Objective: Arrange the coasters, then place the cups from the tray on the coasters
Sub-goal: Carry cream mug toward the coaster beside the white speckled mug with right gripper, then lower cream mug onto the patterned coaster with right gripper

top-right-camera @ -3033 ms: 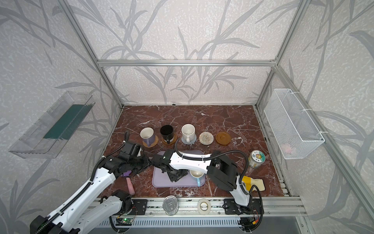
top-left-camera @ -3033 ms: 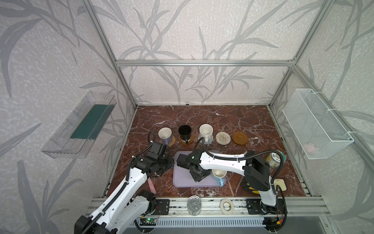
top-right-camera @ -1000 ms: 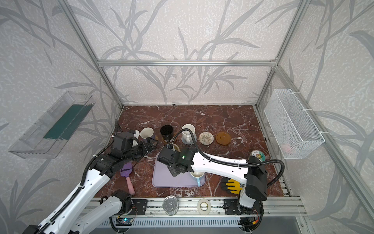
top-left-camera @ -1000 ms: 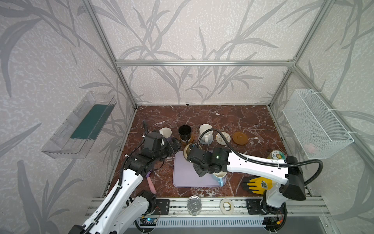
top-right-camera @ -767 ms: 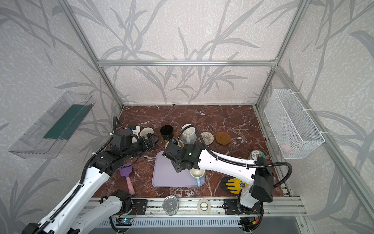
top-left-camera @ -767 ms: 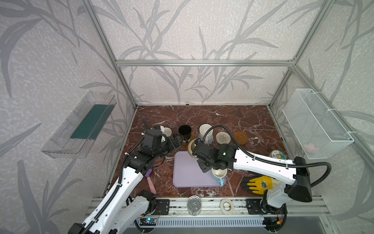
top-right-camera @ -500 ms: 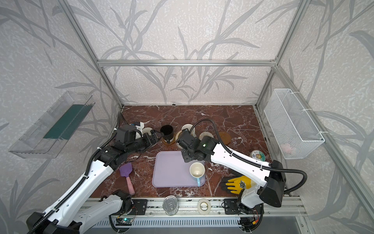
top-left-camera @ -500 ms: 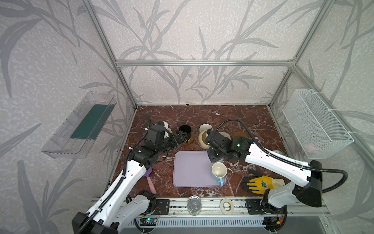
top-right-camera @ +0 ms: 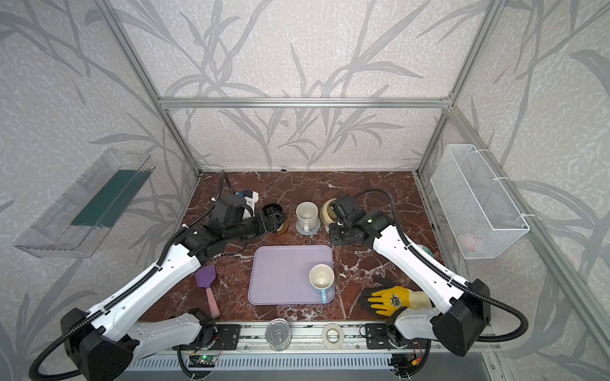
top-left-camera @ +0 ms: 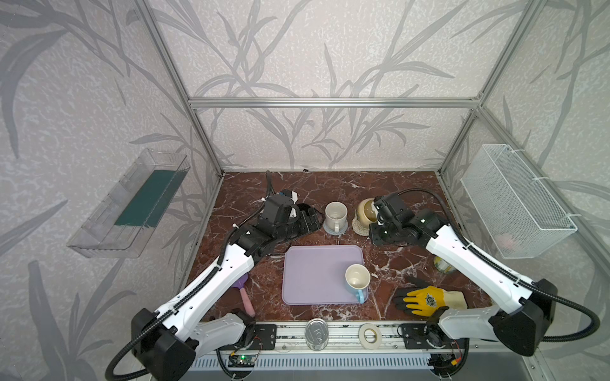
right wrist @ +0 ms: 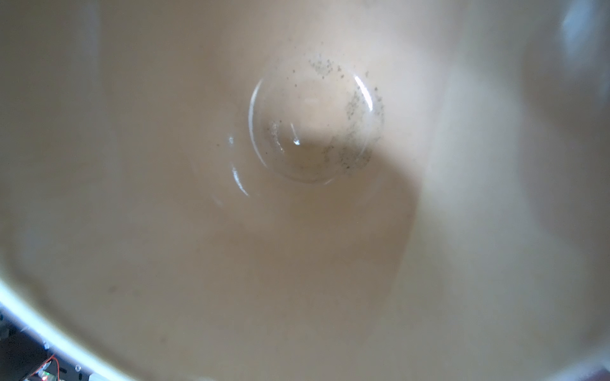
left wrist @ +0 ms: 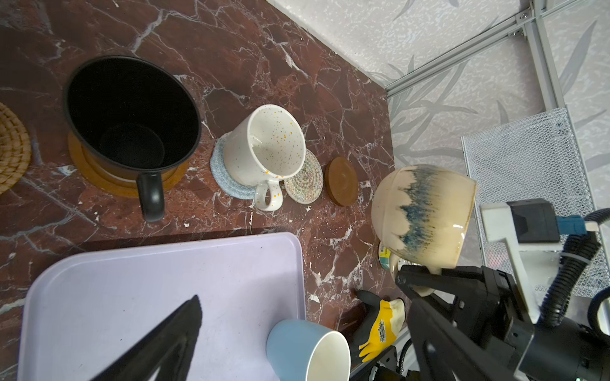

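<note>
The lavender tray (top-left-camera: 313,280) holds one light blue cup (top-left-camera: 356,280) at its near right corner. My right gripper (top-left-camera: 376,212) is shut on the handle of a beige-yellow cup (top-left-camera: 364,207), which hangs tilted above the cream coaster (top-left-camera: 358,229). That cup (left wrist: 422,211) is clear of the cream coaster (left wrist: 305,179) and the bare brown coaster (left wrist: 341,181). Its inside (right wrist: 297,165) fills the right wrist view. The speckled cup (left wrist: 264,148) stands on the grey-blue coaster (left wrist: 219,165). A black cup (left wrist: 132,112) stands on a brown coaster (left wrist: 85,165). My left gripper (top-right-camera: 280,219) is open beside it. The rattan coaster (left wrist: 10,148) shows at the frame's edge.
A yellow and black glove (top-left-camera: 425,298) lies right of the tray, with a round tin (top-left-camera: 440,264) behind it under my right arm. A silver can (top-left-camera: 316,333) and a tape roll (top-left-camera: 369,336) sit on the front rail. A purple scoop (top-right-camera: 206,280) lies left of the tray.
My right gripper has carried the beige-yellow cup from over the tray's far edge back and to the right, over the cream coaster. My left gripper has edged right, alongside the black cup.
</note>
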